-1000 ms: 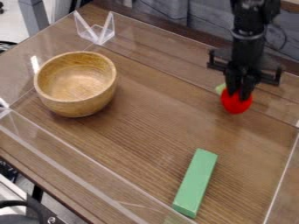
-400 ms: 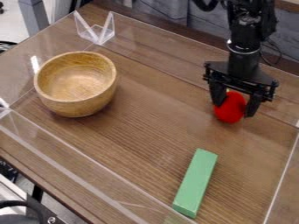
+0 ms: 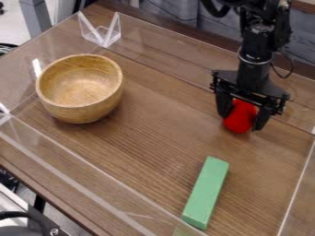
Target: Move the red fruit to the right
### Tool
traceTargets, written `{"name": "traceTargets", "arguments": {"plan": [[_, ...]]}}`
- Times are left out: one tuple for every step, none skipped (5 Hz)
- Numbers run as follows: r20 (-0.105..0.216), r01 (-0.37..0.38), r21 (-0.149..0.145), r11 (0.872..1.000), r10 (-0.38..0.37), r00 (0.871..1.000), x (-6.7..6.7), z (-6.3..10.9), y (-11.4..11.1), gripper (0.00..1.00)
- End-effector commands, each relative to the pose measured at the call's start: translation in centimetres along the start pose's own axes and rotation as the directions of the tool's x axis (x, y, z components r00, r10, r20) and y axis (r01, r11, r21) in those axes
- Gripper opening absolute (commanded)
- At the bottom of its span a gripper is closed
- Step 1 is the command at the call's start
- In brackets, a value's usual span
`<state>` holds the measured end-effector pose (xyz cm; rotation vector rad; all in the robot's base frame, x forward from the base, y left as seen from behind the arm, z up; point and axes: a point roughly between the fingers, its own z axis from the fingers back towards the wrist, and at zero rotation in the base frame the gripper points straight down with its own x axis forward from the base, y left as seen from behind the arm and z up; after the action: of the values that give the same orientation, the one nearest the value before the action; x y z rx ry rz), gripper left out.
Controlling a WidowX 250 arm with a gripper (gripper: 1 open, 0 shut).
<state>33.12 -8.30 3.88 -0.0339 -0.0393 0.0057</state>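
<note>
red fruit point(image 3: 241, 117): small, bright red, rounded toy piece at the right of the frame, a little above mid-height, resting on the wooden table point(image 3: 147, 157); leafy top not visible from here, the claw hides it

handling, my guess: light and hard, likely moulded plastic or painted wood; smooth rounded skin, so it may roll or squirt out sideways if pinched off-centre; not fragile

where to take hold: across the widest part of the body, one finger on each side, low enough that the curve does not push it downward out of the grip

claw point(image 3: 249, 111): pointing straight down, fingers spread wide, one on each side of the fruit; nothing pinched

fruit relative to claw: directly beneath it, sitting between the two open fingers; whether either finger touches the skin I cannot tell at this size

fruit relative to the rest: well apart from the wooden bowl point(image 3: 80, 88) at left; green block point(image 3: 207, 192) lies below it toward the bottom edge, also apart

task reading: fruit sits on the right half of the table, appears set down
</note>
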Motion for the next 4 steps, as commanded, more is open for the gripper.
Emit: {"name": "traceTargets", "arguments": {"plan": [[0.022, 0.020, 0.006, 1.000, -0.020, 1.000, -0.09, 1.10, -0.64, 0.00], [0.016, 0.024, 0.015, 1.000, -0.024, 1.000, -0.43, 1.38, -0.69, 1.00], [0.016, 0.019, 0.019, 1.000, -0.019, 1.000, -0.64, 1.73, -0.65, 1.00], [0.022, 0.017, 0.022, 1.000, -0.018, 1.000, -0.70, 2.05, -0.59, 1.00]]}}
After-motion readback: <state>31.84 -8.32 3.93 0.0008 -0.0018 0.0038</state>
